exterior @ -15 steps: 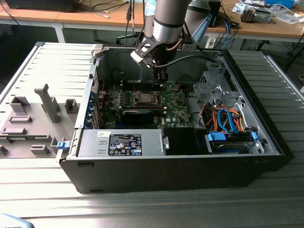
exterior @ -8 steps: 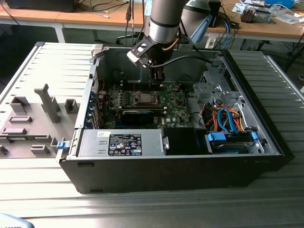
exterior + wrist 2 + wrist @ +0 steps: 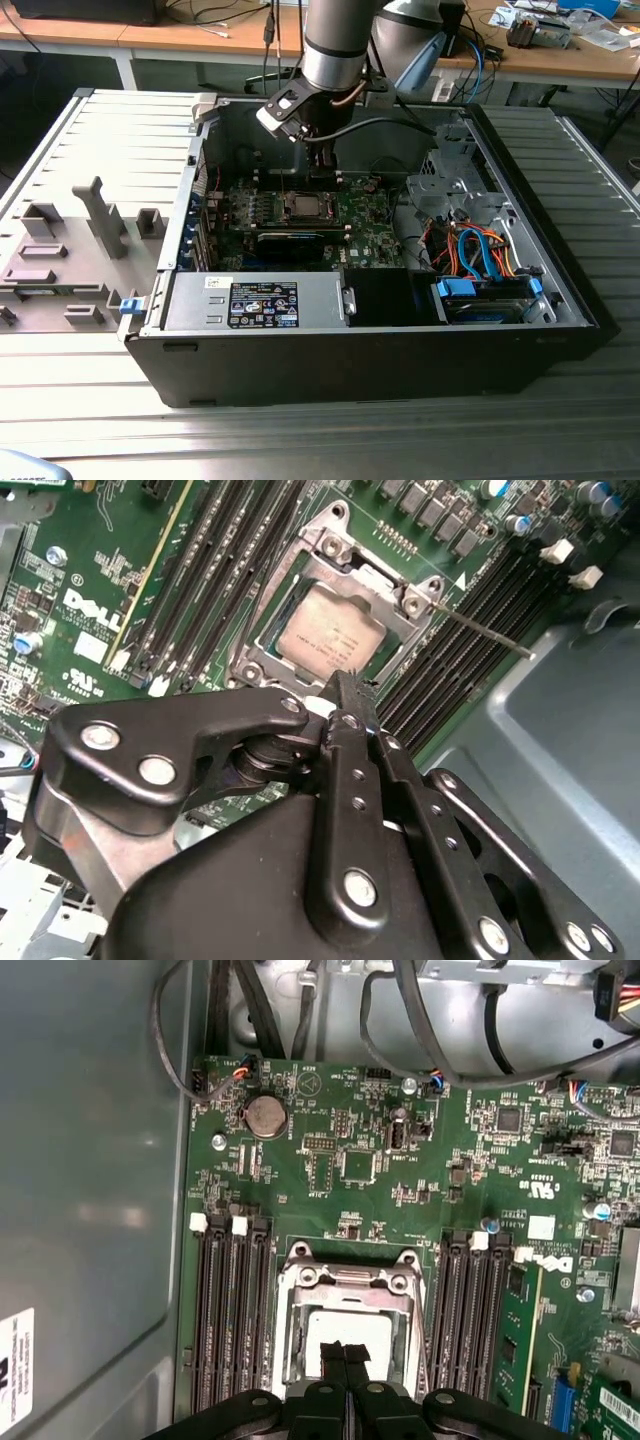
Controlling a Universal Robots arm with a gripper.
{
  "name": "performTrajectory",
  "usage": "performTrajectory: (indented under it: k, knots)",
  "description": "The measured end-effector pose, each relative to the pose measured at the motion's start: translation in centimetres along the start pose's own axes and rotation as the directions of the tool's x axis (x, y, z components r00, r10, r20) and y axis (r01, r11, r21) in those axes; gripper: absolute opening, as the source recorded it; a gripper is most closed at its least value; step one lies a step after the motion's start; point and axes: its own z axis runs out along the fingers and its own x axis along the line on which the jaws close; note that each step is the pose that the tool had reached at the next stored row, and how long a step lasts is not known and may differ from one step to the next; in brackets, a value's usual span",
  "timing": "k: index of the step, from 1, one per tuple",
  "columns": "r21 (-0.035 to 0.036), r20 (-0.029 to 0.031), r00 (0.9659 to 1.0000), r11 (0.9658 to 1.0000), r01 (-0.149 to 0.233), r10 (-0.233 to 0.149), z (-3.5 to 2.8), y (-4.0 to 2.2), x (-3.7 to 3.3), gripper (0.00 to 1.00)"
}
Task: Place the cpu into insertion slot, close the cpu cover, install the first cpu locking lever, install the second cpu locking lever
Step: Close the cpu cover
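Note:
The cpu point(image 3: 330, 638) lies flat in the insertion slot point(image 3: 335, 545) on the green motherboard point(image 3: 350, 1165), its dull grey top showing through the window of the cpu cover point(image 3: 345, 1278). The silvery cover frame appears to lie down around the chip. A thin metal locking lever point(image 3: 487, 636) sticks out from one socket corner over the memory slots. My gripper point(image 3: 345, 685) hovers just above the chip's edge, shut, with nothing between its black fingertips point(image 3: 335, 1355). In the exterior view the gripper point(image 3: 322, 172) hangs inside the open case over the socket point(image 3: 300, 207).
Long black memory slots point(image 3: 232, 1310) flank the socket on both sides. A coin battery point(image 3: 265, 1116) and black cables point(image 3: 420, 1030) lie further along the board. The grey case wall point(image 3: 90, 1210) stands close by. Drive bays with orange and blue cables point(image 3: 480, 255) fill the exterior view's right.

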Motion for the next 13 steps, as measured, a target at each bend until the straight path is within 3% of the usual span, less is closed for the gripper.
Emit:
performTrajectory:
  k: [13]
  knots:
    - [0.0,-0.0001,1.0,1.0,0.0,0.0,0.11,-1.43,0.12,0.11]
